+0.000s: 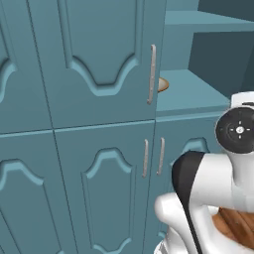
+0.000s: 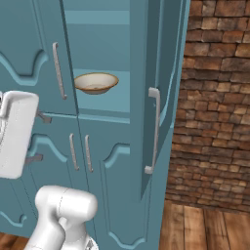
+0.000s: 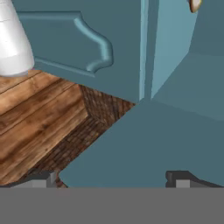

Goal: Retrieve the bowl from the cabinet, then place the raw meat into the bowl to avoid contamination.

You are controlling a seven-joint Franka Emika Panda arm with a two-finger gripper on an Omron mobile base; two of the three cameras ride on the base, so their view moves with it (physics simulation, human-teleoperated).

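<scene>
The tan bowl (image 2: 95, 82) sits on a teal shelf inside the open upper compartment of the cabinet (image 2: 105, 146). Its rim peeks out past a shut door in the left base view as the bowl (image 1: 163, 85), and a sliver of the bowl (image 3: 194, 5) shows at the top of the hand view. My gripper (image 2: 39, 138) hangs open and empty in front of the shut doors, left of and below the bowl and apart from it. In the hand view the gripper (image 3: 112, 180) has its fingertips (image 3: 183, 179) spread wide over a teal panel. The raw meat is out of view.
The cabinet's right door (image 2: 163, 97) stands swung out, its silver bar handle (image 2: 154, 129) facing me. A brick wall (image 2: 215, 97) rises to the right over a wooden floor (image 2: 205, 229). The shut doors carry slim handles (image 1: 152, 74).
</scene>
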